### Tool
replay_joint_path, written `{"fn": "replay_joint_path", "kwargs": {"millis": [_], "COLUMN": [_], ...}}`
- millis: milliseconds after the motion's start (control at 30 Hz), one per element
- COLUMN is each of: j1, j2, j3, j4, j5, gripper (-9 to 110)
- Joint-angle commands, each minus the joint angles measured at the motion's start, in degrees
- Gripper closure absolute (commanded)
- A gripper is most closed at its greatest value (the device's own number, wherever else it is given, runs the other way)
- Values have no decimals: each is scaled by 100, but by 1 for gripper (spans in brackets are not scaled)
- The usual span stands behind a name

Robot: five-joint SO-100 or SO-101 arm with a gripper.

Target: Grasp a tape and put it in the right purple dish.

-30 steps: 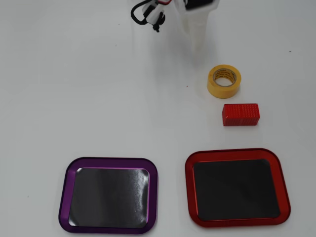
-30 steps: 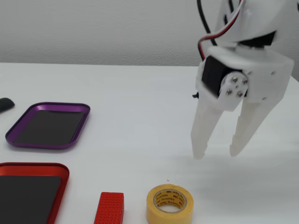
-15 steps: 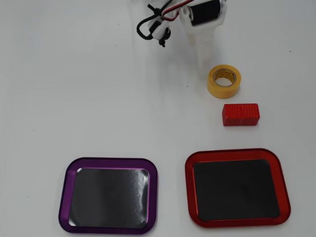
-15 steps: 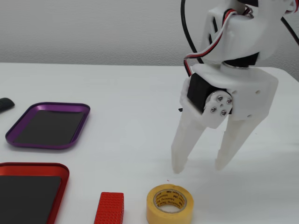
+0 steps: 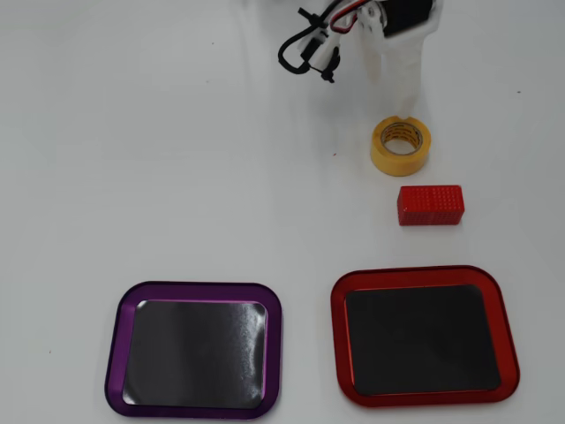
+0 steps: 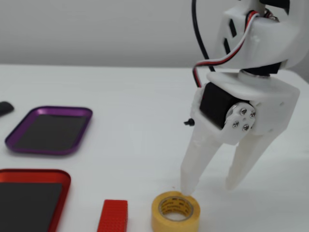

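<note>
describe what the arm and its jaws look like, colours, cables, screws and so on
The arm is white printed plastic with a black servo set into the wrist. A round white hub beside the servo carries four silver screws. The gripper has two long, tapered, translucent white jaws. A red, white and black servo lead and a thicker black cable run along the arm; in the overhead view the black cables loop beside it.

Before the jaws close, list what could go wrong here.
1. The gripper is open, with one fingertip at the rim of the tape; closing may tip or shove it.
2. The red block lies near the tape and could get knocked.
3. The red dish is nearer than the purple dish, inviting a wrong drop.
</note>
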Motion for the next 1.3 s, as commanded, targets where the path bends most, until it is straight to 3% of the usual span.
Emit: {"fn": "replay_joint_path", "kwargs": {"millis": [0,633,700,800,867,1033,1267], "j1": [-26,0,-9,0,-9,281,712], "j2": [26,-1485,-1644,-1775,-1775,-976,1644], "j3": [-176,-554,-598,-615,-615,-817,-554], "j4": [-79,-589,-598,-598,-598,-510,-510], "j5": [9,-18,-62,-70,-70,-44,-79], "gripper": [81,82,86,101,101,102,102]}}
